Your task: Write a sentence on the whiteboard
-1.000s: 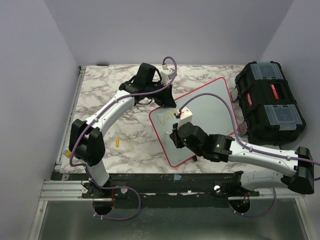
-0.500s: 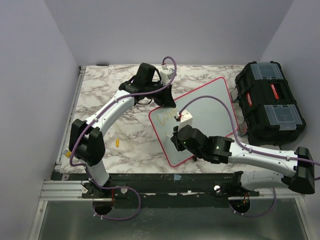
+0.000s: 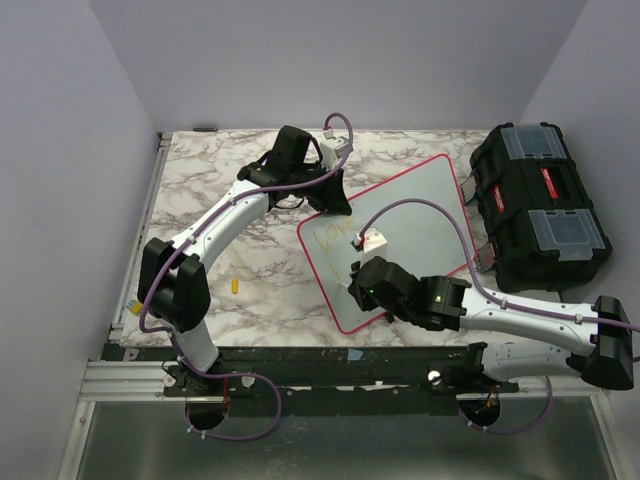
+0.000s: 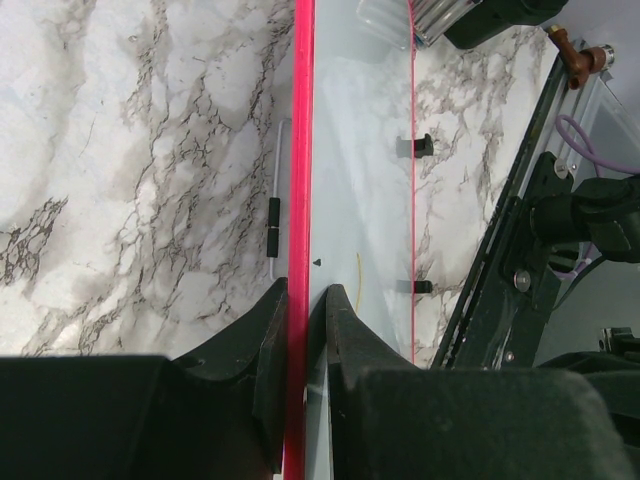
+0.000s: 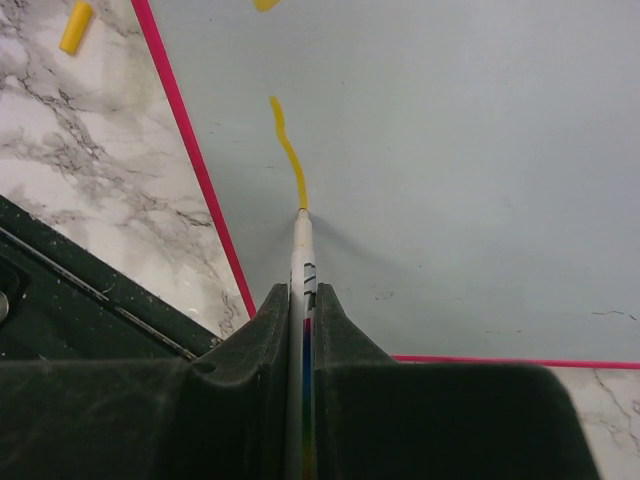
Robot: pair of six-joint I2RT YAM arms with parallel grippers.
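Note:
The whiteboard (image 3: pixel 425 210), glossy white with a pink-red rim, lies tilted on the marble table. My left gripper (image 3: pixel 335 203) is shut on its far-left rim; in the left wrist view the fingers (image 4: pixel 305 305) pinch the pink edge (image 4: pixel 303 120). My right gripper (image 3: pixel 353 284) is shut on a white marker (image 5: pixel 302 275), with its tip touching the board (image 5: pixel 450 150) near the near-left rim. A fresh yellow stroke (image 5: pixel 288 150) ends at the tip. The faint yellow sentence (image 3: pixel 335 236) lies on the board's left part, and one stroke of it shows in the left wrist view (image 4: pixel 359 280).
A black toolbox (image 3: pixel 540 205) stands at the right, beside the board. A yellow marker cap (image 3: pixel 235 285) lies on the table left of the board and shows in the right wrist view (image 5: pixel 75 27). Two black clips (image 4: pixel 415 146) sit on the board's edge. A thin white-and-black rod (image 4: pixel 274 215) lies beside the rim.
My right gripper has moved toward the near edge with the marker on the board, drawing a new yellow stroke below the first word. The left arm and board have not moved.

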